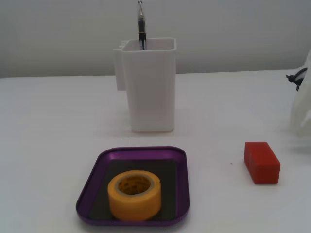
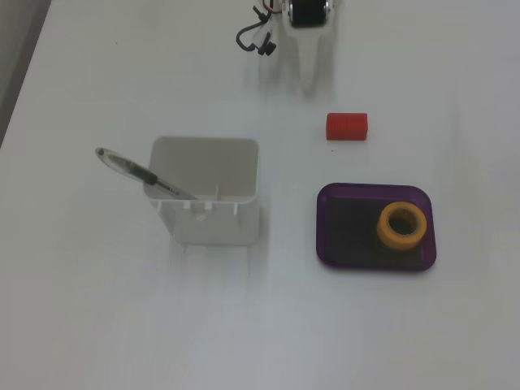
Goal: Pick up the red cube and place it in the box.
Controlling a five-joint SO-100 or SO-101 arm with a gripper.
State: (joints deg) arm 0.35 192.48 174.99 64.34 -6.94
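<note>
Red cube (image 2: 347, 126) on table — just beside pincer (image 2: 309, 75), seemingly untouched.

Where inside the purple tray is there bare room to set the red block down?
In the box, the dark floor beside the yellow tape roll, toward the white container, is bare. The roll's corner is crowded. The red cube lies outside.

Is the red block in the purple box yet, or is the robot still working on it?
Not yet. The red cube lies on the table, outside the box, untouched. The box holds only a yellow tape roll. The gripper hangs near the table's top edge in a fixed view, holding nothing; I cannot tell if it is open. All of the job is left: reach, grab, carry, drop.
</note>
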